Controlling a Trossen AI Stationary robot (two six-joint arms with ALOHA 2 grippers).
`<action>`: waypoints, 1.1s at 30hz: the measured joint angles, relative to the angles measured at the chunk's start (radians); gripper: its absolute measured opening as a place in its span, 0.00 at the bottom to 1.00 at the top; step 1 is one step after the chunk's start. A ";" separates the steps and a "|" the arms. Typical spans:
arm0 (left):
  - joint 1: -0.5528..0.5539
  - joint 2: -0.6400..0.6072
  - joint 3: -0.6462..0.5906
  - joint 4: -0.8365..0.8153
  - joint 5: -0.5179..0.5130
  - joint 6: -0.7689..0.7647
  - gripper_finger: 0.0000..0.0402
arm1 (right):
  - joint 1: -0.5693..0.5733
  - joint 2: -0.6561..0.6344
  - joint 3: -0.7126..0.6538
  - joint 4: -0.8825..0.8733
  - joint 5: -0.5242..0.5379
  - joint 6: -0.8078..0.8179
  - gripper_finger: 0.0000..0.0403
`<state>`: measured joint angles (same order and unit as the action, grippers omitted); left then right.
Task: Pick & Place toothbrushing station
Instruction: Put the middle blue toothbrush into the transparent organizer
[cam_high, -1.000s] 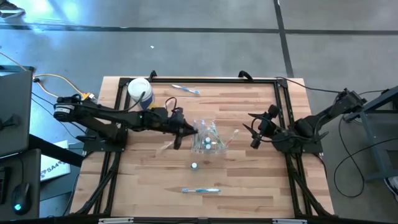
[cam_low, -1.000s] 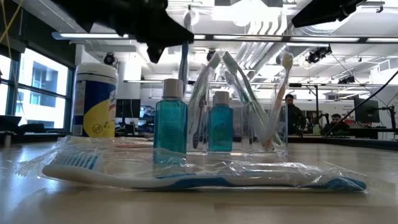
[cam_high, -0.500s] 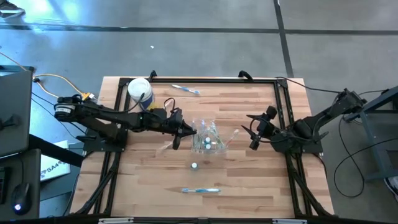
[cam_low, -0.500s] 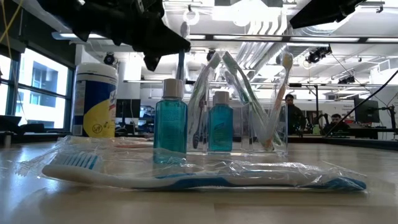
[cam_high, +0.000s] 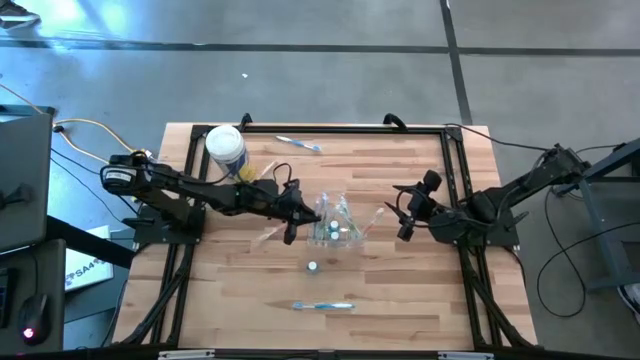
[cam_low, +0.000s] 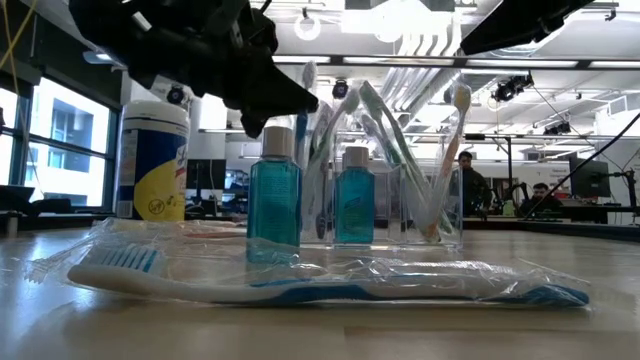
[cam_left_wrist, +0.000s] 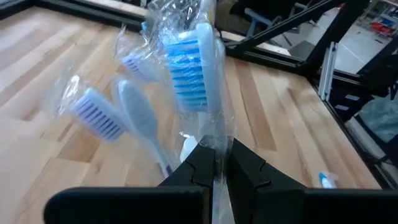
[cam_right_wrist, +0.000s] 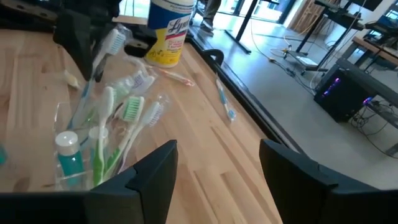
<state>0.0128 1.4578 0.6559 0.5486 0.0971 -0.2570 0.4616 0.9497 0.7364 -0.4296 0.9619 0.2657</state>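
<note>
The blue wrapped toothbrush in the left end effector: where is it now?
High view: the blue wrapped toothbrush is pinched in the left end effector at the clear cup, table centre.

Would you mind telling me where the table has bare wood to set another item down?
Bare wood lies between the wrapped toothbrush near the front edge and the lone bottle, and right of it. The middle is crowded: clear cup, left tool shut on a wrapped blue toothbrush, right tool open beside.

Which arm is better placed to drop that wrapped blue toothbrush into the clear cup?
Left. The left gripper is shut on the wrapped blue toothbrush beside the clear cup; the right gripper sits open and empty farther off.
</note>
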 joint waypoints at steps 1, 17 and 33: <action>0.000 0.000 0.000 -0.008 0.000 -0.009 0.03 | 0.000 0.000 0.000 0.000 0.000 0.000 0.55; 0.000 0.000 0.000 -0.088 -0.003 -0.008 0.14 | 0.000 -0.001 0.000 0.000 0.002 -0.003 0.55; 0.000 0.000 0.000 -0.088 0.005 0.017 0.15 | 0.000 -0.001 0.000 0.000 0.003 0.000 0.55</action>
<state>0.0128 1.4582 0.6559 0.4610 0.1017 -0.2396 0.4614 0.9485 0.7364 -0.4294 0.9653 0.2653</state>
